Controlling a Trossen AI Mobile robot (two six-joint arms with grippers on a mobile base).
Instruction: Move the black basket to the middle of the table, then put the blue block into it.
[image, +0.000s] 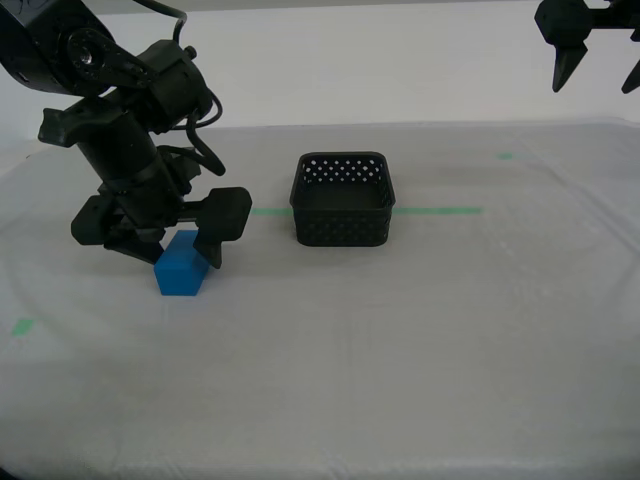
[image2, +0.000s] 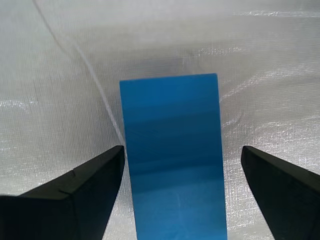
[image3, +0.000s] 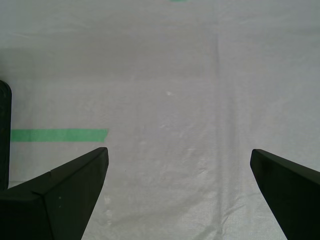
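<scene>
The blue block (image: 181, 268) lies on the table (image: 400, 350) at the exterior view's left. My second gripper (image: 178, 250) is lowered over it, open, with one finger on each side. In the second wrist view the block (image2: 172, 155) fills the space between the fingers of the gripper (image2: 182, 150); one finger is almost at its edge and a gap shows at the other. The black basket (image: 342, 200) stands empty and upright near the table's middle, on the green tape line (image: 440, 210). My first gripper (image: 596, 85) hangs open and empty high at the exterior view's right.
The first wrist view shows bare cloth between the open fingers (image3: 179, 150), a strip of green tape (image3: 59, 135) and a black edge (image3: 4, 135) at the frame border. Small green tape bits (image: 22, 326) mark the cloth.
</scene>
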